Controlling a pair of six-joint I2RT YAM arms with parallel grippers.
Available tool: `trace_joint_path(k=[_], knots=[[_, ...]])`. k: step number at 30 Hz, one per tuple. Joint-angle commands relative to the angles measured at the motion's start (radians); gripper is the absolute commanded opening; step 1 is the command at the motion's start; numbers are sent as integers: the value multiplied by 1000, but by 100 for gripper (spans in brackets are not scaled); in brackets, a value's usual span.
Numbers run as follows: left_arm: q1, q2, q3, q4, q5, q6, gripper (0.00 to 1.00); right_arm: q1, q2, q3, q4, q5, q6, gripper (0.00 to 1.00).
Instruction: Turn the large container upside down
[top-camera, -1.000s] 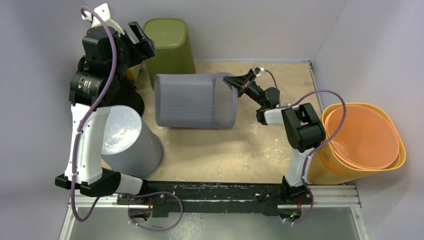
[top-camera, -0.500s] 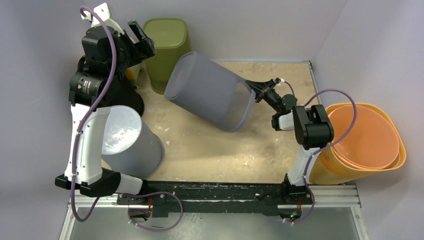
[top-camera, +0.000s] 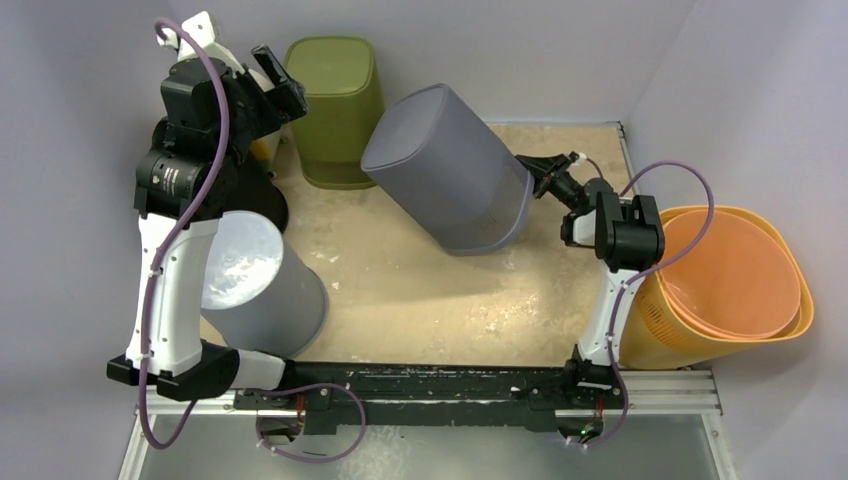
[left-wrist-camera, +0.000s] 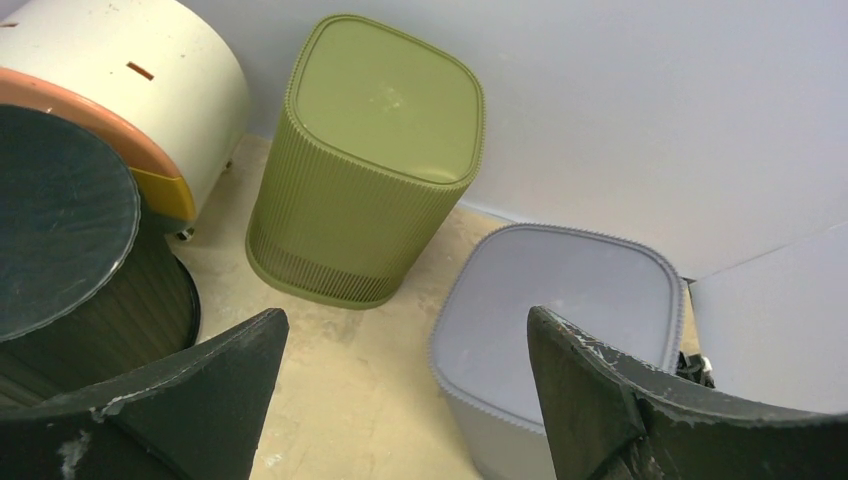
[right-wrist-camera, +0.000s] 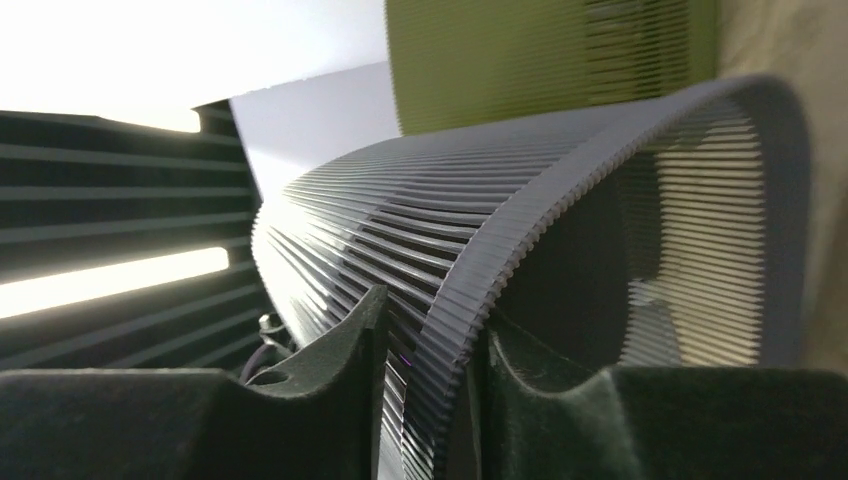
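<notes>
The large grey ribbed container stands tilted at the table's back middle. Its closed base points up and to the back left, and its open mouth rests low at the front right. My right gripper is starting to open on the mouth's rim. In the right wrist view the ribbed rim runs between the two pads of that gripper. My left gripper is open and empty, raised at the back left. In the left wrist view that gripper faces the green bin, with the container's base to the right.
An upside-down green bin stands at the back, close to the grey container. A light grey bin and a black round bin stand on the left. Stacked orange baskets stand on the right. A white and orange bin sits behind the black one.
The grey container lay on its side and has swung up onto its mouth edge, base rising toward the back. My right gripper moved right and down with the rim. The left arm barely moved.
</notes>
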Motion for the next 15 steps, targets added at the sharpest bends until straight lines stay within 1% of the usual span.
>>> trace_joint_path(k=[1,9,15], knots=[[-4,-27,-12,-4,-17,-12,86,-46,83,85,422,-155,-149,36],[-6,-11,-28,0,-16,-9,87,-69,240,249,393,-155,-167,40],[-6,13,-33,23,-5,-5,87,-69,337,410,277,-130,-216,40]])
